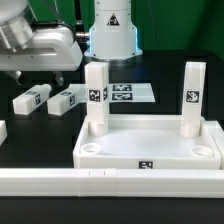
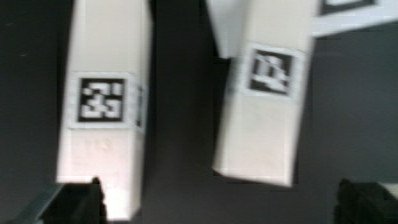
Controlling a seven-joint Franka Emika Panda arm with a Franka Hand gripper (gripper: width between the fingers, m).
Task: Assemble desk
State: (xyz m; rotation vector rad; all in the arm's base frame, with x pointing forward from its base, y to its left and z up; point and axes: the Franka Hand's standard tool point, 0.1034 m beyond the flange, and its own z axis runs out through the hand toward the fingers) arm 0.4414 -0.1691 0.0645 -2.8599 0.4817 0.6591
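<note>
The white desk top (image 1: pixel 150 152) lies in front of the middle, with two white legs standing upright in its far corner sockets (image 1: pixel 96 96) (image 1: pixel 192 96). Two loose legs lie side by side on the black table at the exterior view's left (image 1: pixel 33 99) (image 1: pixel 65 101). My gripper (image 1: pixel 28 72) hangs above them. In the wrist view both tagged legs show (image 2: pixel 107 100) (image 2: pixel 263 90). The gripper (image 2: pixel 224 205) is open wide and empty. One fingertip (image 2: pixel 80 202) is over the end of one leg, and the other fingertip (image 2: pixel 370 200) is beyond the second leg.
The marker board (image 1: pixel 126 93) lies behind the desk top, before the robot base (image 1: pixel 110 30). A long white rail bar (image 1: pixel 100 181) runs along the front edge. Another white piece (image 1: pixel 2 130) shows at the exterior view's left edge.
</note>
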